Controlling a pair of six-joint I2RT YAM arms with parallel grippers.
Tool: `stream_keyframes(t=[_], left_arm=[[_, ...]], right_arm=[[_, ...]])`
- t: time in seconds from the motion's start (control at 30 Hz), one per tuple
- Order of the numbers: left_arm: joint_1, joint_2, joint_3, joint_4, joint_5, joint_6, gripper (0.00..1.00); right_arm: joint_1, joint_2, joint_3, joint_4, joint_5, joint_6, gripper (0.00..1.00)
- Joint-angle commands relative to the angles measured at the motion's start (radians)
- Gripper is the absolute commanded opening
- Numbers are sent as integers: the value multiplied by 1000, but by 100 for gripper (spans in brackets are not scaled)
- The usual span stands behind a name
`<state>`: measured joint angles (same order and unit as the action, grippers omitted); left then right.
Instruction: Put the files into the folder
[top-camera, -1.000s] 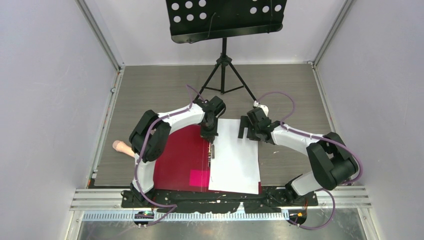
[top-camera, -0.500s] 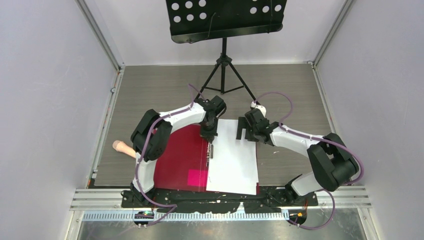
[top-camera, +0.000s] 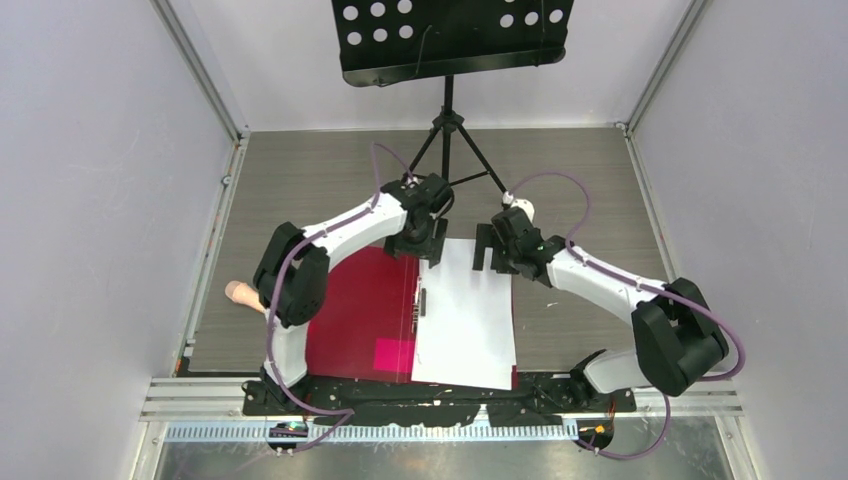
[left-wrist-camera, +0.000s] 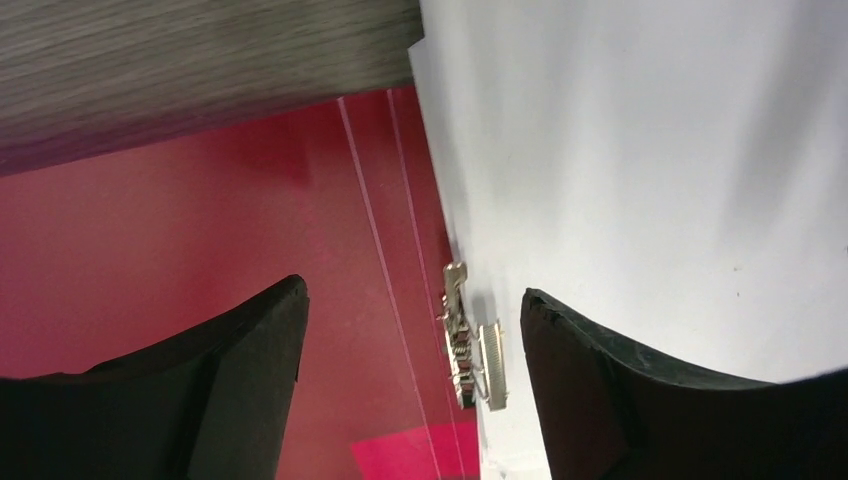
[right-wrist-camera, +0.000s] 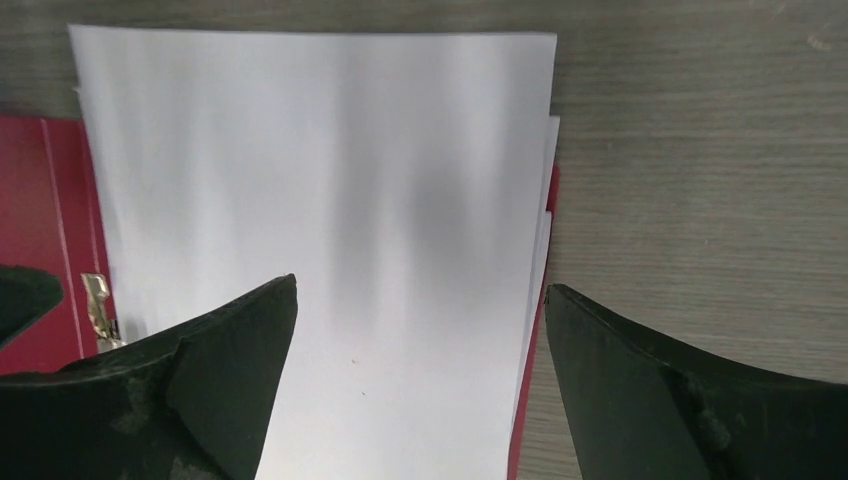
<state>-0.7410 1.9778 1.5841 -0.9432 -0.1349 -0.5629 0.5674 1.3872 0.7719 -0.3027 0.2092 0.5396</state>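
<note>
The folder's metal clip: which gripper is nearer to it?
Left. The left gripper is just beyond the clip, open, above the folder's spine; the right gripper is farther right, over the files' far edge.

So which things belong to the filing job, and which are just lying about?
Job: stack of white paper sheets; flat crimson folder; its metal spring clip.
Lying about: black perforated music stand; small beige peg-like object, far left.

Bright, even light is filling the scene; soft grey shadows are falling across the thin white paper sheets (right-wrist-camera: 330, 150).
</note>
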Motion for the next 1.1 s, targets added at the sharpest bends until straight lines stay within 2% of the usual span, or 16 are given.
stream_keyframes(t=[0.0, 0.1, 0.17, 0.23, 0.3, 0.37, 0.5, 0.77, 0.97, 1.07], left_arm=[[-9, -181, -34, -65, -78, 40, 75], [-55, -315, -214, -24, -70, -2, 69], [-105, -402, -351, 24, -34, -52, 57], [-175, -479, -468, 63, -11, -117, 47], [-265, -530, -565, 106, 6, -192, 33], [-357, -554, -605, 138, 9, -260, 22], [-526, -537, -633, 189, 13, -390, 0], [-765, -340, -550, 277, 38, -527, 0], [-784, -279, -541, 376, 56, -562, 0], [-780, -252, -512, 363, 37, -569, 0]], right_arm=[[0, 42, 131, -13, 38, -71, 99], [-1, 123, 252, -36, 36, -113, 93], [0, 186, 311, -34, 28, -130, 85], [-1, 266, 357, -29, 24, -144, 69], [0, 317, 391, -18, 31, -156, 61], [-4, 357, 421, -7, 40, -166, 57], [-18, 401, 440, 29, 31, -176, 56], [-35, 464, 454, 60, 16, -184, 55], [-43, 497, 453, 69, -18, -175, 54], [-44, 500, 451, 55, -42, -163, 54]])
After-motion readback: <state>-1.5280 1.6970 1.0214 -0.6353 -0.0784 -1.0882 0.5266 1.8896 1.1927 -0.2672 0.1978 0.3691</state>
